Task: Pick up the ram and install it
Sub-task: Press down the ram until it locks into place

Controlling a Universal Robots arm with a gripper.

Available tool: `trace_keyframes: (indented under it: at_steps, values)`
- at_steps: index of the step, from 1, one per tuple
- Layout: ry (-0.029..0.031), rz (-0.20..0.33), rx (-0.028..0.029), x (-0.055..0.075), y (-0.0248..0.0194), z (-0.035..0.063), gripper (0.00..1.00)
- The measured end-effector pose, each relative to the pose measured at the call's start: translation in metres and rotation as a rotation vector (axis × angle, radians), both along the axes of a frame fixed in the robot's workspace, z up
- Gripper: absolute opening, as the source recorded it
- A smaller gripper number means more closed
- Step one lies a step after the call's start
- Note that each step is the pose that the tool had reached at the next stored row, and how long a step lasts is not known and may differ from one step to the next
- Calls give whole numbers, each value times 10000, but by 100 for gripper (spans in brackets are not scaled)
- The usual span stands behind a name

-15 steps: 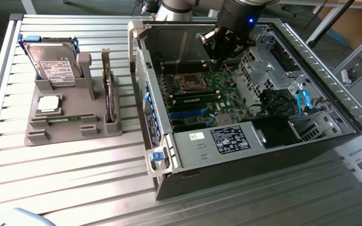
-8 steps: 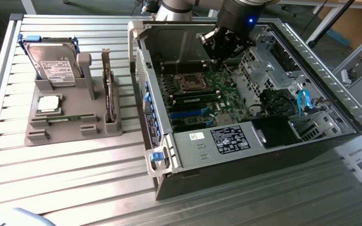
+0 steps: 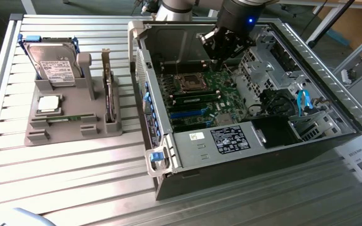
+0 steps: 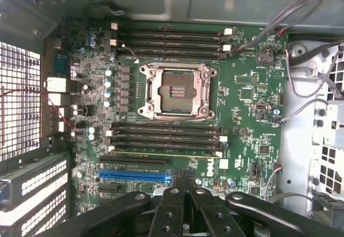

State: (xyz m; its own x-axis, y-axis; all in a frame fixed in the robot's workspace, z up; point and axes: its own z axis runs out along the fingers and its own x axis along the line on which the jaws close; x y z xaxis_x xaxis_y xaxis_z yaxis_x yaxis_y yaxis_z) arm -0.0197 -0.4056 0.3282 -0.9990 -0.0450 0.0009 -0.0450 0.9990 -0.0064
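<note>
In the exterior view, you can see the ram [image 3: 66,118] lying flat in a slot near the front of the grey holder tray [image 3: 39,136], on the slatted table [image 3: 74,188] at the exterior view's left. It is a thin, narrow green stick, far slimmer than the hard drive [image 3: 54,66] standing upright behind it and the square silver processor chip [image 3: 48,104] between them. A taller dark expansion card [image 3: 111,96] stands on edge beside it. Your gripper [image 3: 222,47] hangs well apart from the ram, inside the open computer case [image 3: 231,155], above the motherboard [image 3: 200,101].

The wrist view gives you what the exterior view cannot: the motherboard [image 4: 177,108] seen straight on, with its empty processor socket [image 4: 176,91], rows of dark memory slots [image 4: 169,42] on both sides of it, and a blue expansion slot [image 4: 134,176]. There the gripper [image 4: 184,186] has its two fingers [image 4: 171,205] pressed together, closed on nothing.
</note>
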Motion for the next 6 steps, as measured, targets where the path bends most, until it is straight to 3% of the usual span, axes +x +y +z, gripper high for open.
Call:
trace_keyframes:
  at_steps: [6]
  values:
    - [-16,0,-1,-2,0,1,10]
